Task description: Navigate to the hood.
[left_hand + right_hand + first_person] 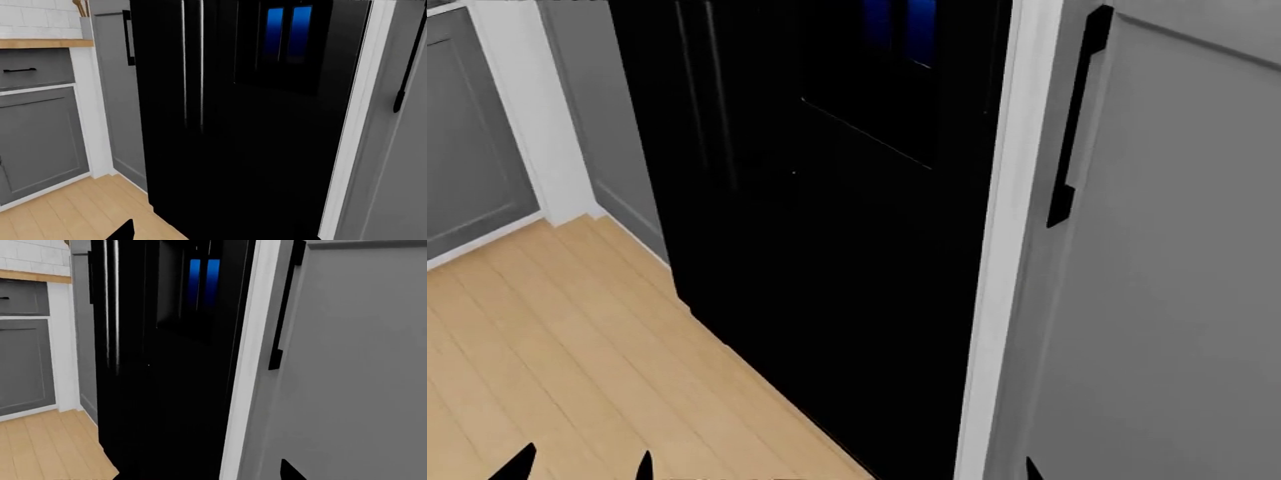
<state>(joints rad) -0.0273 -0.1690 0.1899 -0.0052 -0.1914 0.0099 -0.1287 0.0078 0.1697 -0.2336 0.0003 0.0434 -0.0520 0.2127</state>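
1. No hood appears in any view; where it stands cannot be told.
2. A tall, glossy black refrigerator fills the head view's centre, with slim vertical bar handles and a blue-lit dispenser panel near the top.
3. Matte grey flat-panel cabinet doors with a black bar handle occupy the right side.
4. Pale wood plank floor covers the lower left.
5. Only dark gripper tips show at the bottom edge; whether either gripper is spread or closed cannot be told.
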